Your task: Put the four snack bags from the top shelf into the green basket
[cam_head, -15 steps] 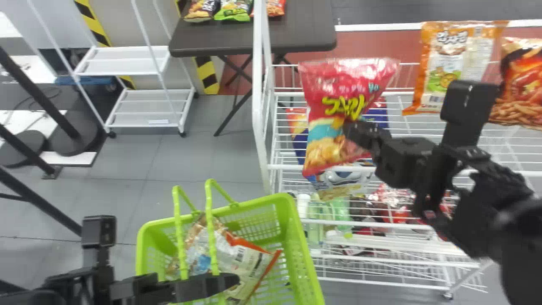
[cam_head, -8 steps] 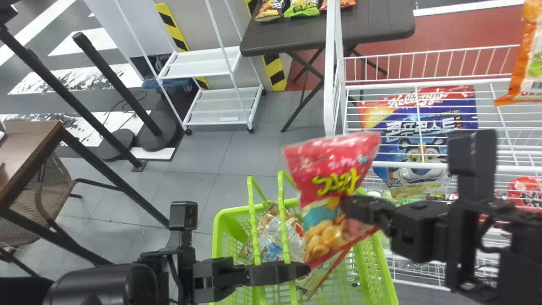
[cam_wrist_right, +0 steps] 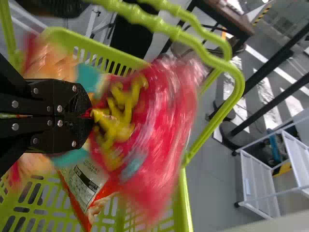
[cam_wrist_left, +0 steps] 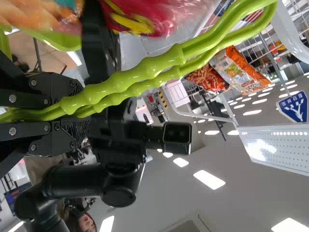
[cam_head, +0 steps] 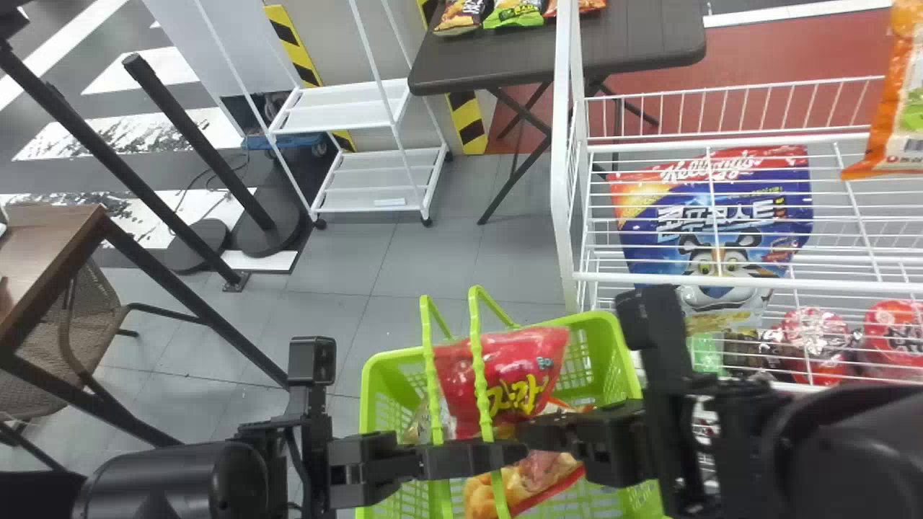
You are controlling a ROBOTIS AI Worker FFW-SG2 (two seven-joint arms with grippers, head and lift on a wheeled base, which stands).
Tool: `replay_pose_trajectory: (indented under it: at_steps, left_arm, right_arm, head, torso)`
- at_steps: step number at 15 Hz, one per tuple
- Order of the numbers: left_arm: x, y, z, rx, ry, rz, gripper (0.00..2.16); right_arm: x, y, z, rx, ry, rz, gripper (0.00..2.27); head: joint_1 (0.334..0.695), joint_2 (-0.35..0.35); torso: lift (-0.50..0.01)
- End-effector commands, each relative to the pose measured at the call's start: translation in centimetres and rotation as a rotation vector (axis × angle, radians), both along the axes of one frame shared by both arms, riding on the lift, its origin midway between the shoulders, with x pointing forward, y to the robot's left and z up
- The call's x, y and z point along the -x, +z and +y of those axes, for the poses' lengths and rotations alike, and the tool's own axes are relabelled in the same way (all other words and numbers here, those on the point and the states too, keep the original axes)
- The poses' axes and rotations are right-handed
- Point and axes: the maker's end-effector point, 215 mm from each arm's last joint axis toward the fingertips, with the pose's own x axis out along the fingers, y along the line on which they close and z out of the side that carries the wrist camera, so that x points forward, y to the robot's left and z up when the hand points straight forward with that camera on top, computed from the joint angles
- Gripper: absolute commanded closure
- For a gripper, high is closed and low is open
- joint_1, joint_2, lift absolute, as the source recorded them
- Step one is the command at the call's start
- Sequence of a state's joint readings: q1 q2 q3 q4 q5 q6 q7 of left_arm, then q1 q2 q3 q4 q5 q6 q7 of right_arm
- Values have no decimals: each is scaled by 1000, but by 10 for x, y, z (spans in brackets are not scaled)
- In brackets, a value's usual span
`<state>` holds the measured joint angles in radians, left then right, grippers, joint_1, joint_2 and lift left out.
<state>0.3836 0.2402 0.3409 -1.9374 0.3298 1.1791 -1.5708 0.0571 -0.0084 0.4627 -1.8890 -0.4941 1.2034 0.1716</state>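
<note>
- Red bag [cam_head: 537, 360] at mouth of basket [cam_head: 396, 354], pinched about mid-length in right jaws, the nearer pair.
- Mostly to left of those jaws; long axis fore-and-aft, roughly crosswise to them.
- Red end pointing away from robot, snack-picture end toward it.
- Clenched on handles [cam_head: 478, 367]: left jaws.
- Next, probably: lower, release onto orange-edged bag [cam_wrist_right: 82, 183]. Risk of snagging red end on far rim or handles.
- Likely for later: orange bag [cam_head: 898, 108] by shelf [cam_head: 721, 140].
</note>
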Motion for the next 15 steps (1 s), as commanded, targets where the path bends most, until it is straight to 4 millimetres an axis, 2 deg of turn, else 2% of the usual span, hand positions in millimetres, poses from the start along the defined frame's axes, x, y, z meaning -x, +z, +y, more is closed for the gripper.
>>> replay_pose_trajectory:
  at_steps: [1,2,3,4,6,9,11,12,13,14,15]
  left_arm:
    - [1,2,-1,11,-4,-1,2148]
    - [1,2,-1,11,-4,-2,2148]
    - [1,2,-2,12,-4,-2,2148]
    - [1,2,-1,12,-3,1,2148]
    - [1,1,-1,11,-3,3,2148]
    - [1,1,-1,10,-3,0,2148]
    - [1,1,0,10,-2,1,2148]
    - [1,1,0,9,-3,3,2148]
    - [1,1,0,10,-3,2,2148]
    - [1,1,0,10,-5,3,2148]
    - [1,1,0,10,-5,3,2148]
  right_arm:
    - [-12,-17,16,27,26,-22,2037]
    - [-15,-28,17,54,42,-15,1480]
    - [-12,-32,17,73,59,-6,586]
    - [-10,-33,15,79,64,2,-2]
    - [-7,-19,7,42,39,13,-1]
    - [-17,29,-40,-50,-43,34,36]
    - [-40,65,-90,-119,-173,-12,39]
    - [-57,77,-121,-128,-247,-55,56]
    - [-83,84,-152,-113,-333,-115,63]
    - [-116,88,-192,-65,-434,-193,66]
    - [-142,82,-228,15,-506,-240,66]
  head:
    - [695,350]
    - [695,350]
    - [695,350]
    - [695,350]
    - [695,350]
    - [695,350]
    - [695,350]
    - [695,350]
    - [695,350]
    - [695,350]
    - [695,292]
  torso:
    - [0]
    - [0]
    - [0]
    - [0]
    - [0]
    - [0]
    - [0]
    - [0]
    - [0]
    - [0]
    - [0]
